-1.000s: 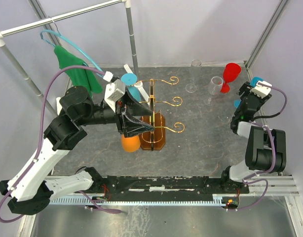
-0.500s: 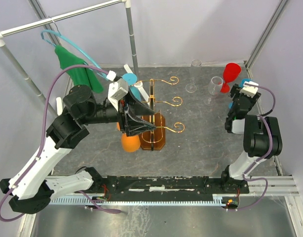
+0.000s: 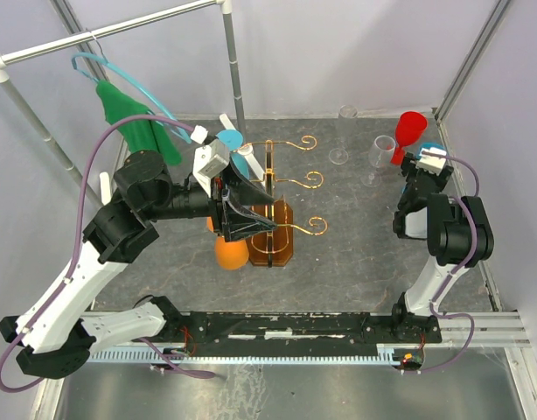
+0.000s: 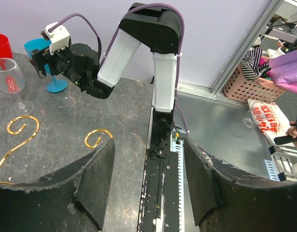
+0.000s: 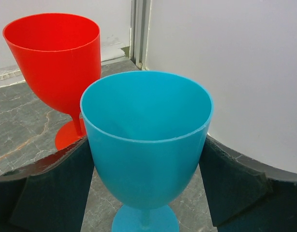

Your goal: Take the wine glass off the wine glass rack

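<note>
The left hand (image 3: pixel 270 215) is partly open and holds nothing. Its fingers reach across the gold arms of the wine glass rack (image 3: pixel 274 243), and its own camera shows the scroll ends (image 4: pixel 20 126) and worktop (image 4: pixel 124 121) ahead of the pads, with glasses and the right arm beyond. An orange wine glass (image 3: pixel 231 254) sits just below this hand on its near side, close against the rack. I cannot tell whether it hangs from an arm. A pale blue glass (image 3: pixel 230 141) sits at the hand's far side.

The right hand (image 5: pixel 146 188) is also open. One finger is on each side of a blue goblet (image 5: pixel 146 140), which seems to stand on the worktop, and no pad visibly presses the bowl. A red goblet (image 5: pixel 54 58) stands just beyond it.

I judge that the next glass falls to the left hand.
- It should drop to the orange glass and centre the glass between the pads before closing.
- It should close gently, since a rounded bowl can squirt out sideways.
- It should draw the glass out along the wire towards a scroll end, not pull upward against it.

The right hand should back away straight, so neither pad drags the blue goblet into the red one.
</note>
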